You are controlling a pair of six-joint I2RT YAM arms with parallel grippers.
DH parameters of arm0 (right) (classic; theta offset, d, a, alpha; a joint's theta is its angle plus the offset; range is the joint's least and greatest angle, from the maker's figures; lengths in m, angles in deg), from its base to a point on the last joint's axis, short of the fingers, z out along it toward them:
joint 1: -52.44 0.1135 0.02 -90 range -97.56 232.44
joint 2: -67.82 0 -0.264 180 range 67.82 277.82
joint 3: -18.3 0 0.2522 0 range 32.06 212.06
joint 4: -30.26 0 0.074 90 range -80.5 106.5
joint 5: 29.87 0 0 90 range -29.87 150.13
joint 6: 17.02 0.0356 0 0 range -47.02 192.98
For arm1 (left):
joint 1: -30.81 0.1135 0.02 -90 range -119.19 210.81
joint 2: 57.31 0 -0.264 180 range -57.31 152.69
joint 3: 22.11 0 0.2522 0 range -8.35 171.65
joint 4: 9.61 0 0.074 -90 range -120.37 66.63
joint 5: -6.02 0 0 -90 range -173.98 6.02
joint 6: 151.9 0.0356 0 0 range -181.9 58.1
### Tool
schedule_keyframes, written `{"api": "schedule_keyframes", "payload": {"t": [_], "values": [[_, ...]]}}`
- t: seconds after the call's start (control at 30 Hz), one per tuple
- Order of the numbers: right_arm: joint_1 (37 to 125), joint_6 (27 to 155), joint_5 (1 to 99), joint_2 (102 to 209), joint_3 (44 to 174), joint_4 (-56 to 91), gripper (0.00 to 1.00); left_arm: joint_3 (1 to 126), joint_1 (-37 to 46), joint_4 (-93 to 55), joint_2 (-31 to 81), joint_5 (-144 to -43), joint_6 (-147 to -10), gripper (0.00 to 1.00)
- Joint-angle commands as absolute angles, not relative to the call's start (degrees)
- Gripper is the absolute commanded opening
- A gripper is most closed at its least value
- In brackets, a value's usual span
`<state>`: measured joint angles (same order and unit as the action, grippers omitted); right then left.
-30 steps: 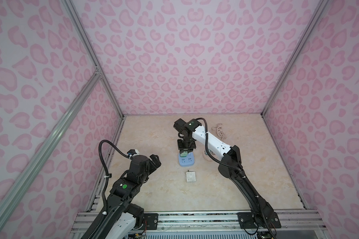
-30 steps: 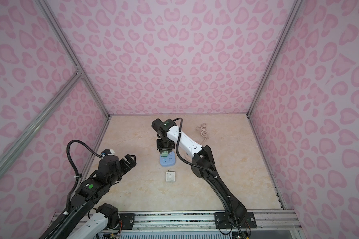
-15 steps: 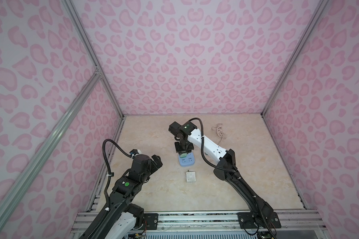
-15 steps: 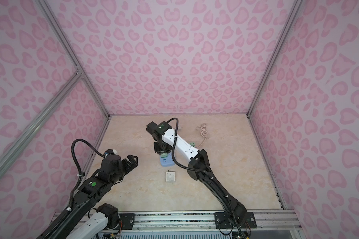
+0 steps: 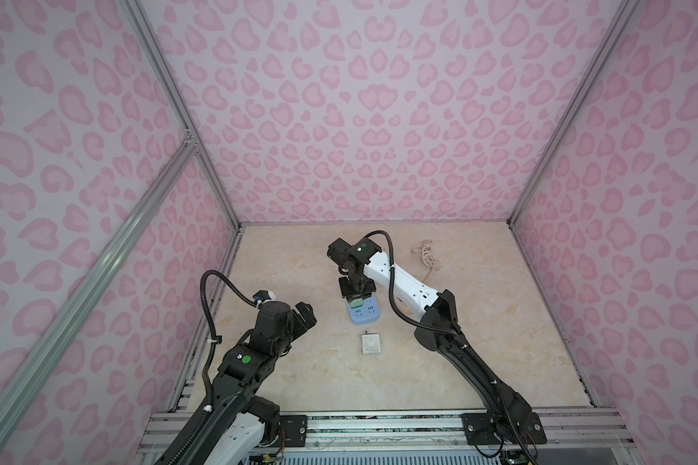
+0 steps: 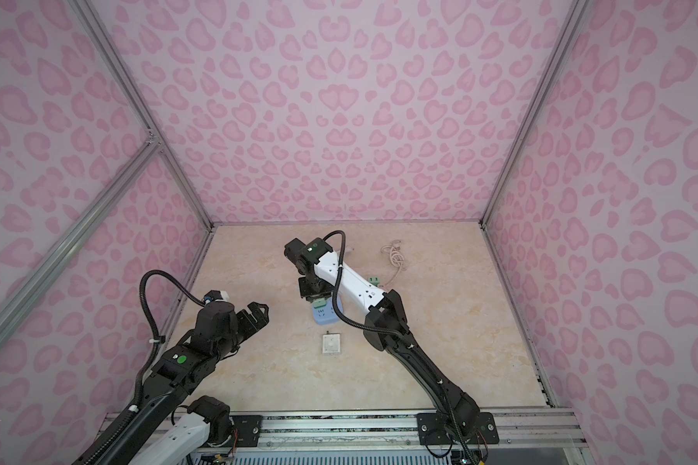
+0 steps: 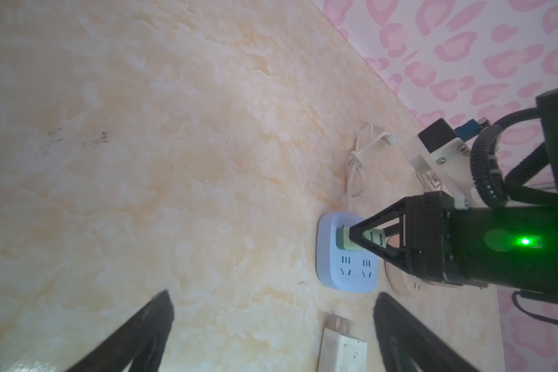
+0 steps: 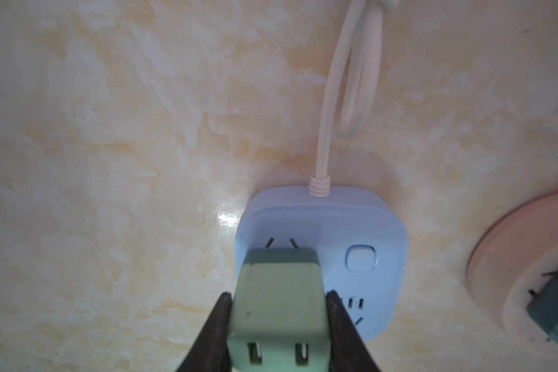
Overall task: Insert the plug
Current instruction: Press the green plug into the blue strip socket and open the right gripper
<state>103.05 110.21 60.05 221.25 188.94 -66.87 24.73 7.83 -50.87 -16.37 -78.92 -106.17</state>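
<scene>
My right gripper (image 8: pixel 279 295) is shut on a pale green plug (image 8: pixel 281 299), one finger on each side. The plug's front end meets the face of the light blue socket block (image 8: pixel 335 219); its prongs are hidden. In both top views the plug (image 5: pixel 358 302) (image 6: pixel 320 302) stands over the far edge of the block (image 5: pixel 366 318) (image 6: pixel 326 318), below the right gripper (image 5: pixel 357 298) (image 6: pixel 317 298). My left gripper (image 7: pixel 273 294) is open and empty, hovering left of the block in both top views (image 5: pixel 305 318) (image 6: pixel 258 316).
A white square charger (image 5: pixel 370 344) (image 7: pixel 342 351) lies just in front of the block. A round pink socket (image 8: pixel 512 273) with a dark green plug (image 8: pixel 554 309) sits to its right. The block's knotted cable (image 5: pixel 426 257) trails toward the back wall. Pink walls enclose the floor.
The right gripper has come down toward the blue block with the green plug, its forearm swinging a little left. The left arm has barely moved.
</scene>
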Motion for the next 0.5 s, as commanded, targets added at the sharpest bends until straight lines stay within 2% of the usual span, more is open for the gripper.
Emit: {"api": "schedule_keyframes", "payload": {"t": [0.0, 0.1, 0.23, 0.37, 0.47], "values": [[102.6, 108.9, 59.7, 223.3, 187.4, -71.0, 0.16, 25.3, 7.9, -50.2, -15.6, -78.6, -105.1, 0.99], [102.6, 109.0, 60.4, 221.1, 186.9, -69.9, 0.28, 25.8, 7.9, -49.9, -14.9, -78.9, -105.4, 0.99], [102.5, 107.8, 60.8, 218.2, 186.2, -68.3, 0.35, 26.4, 7.9, -49.9, -14.6, -79.1, -105.5, 0.99], [102.1, 106.2, 61.4, 215.8, 184.2, -67.1, 0.51, 27.1, 7.9, -50.0, -14.5, -79.2, -105.5, 0.99], [101.9, 105.7, 60.9, 215.0, 182.3, -66.0, 0.59, 27.6, 7.9, -50.2, -14.0, -79.5, -105.5, 0.99]]}}
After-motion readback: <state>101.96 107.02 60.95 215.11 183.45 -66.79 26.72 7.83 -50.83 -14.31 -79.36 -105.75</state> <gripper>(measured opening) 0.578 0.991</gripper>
